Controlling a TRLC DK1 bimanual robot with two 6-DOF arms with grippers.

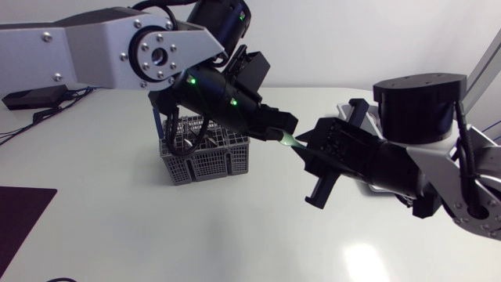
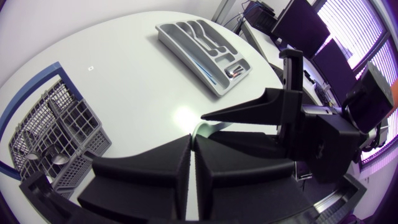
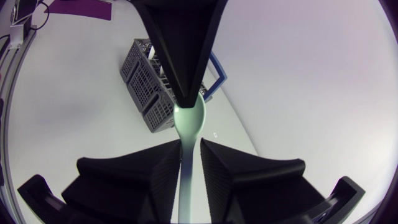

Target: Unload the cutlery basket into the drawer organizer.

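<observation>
The spoon (image 3: 189, 121) was pale green, a smooth, single-coloured piece with an oval bowl that narrowed into a flat handle. It hung in the air over the table (image 1: 235, 235), just to the right of the basket (image 1: 205, 157) in the head view. There only a small green sliver (image 1: 287, 139) showed between the two gripper tips.

Its long axis ran along the line joining the two grippers. The bowl pointed toward the left arm and the basket, and the handle ran back toward the right arm. From the right wrist view the bowl faced up at the camera and lay straight ahead of the fingers, with the basket's grey mesh and blue handle beyond and below it.

The left gripper (image 1: 280, 135) was drawn narrow, its fingers nearly together, nipping the far tip of the bowl. The right gripper (image 3: 190, 144) stood only a little apart. The handle lay in the slot between its fingers, with a gap left beside it.

In the left wrist view the grey organizer (image 2: 168, 38) lay on the table well apart from the basket. A few items could be seen in its compartments, too small to make out.
</observation>
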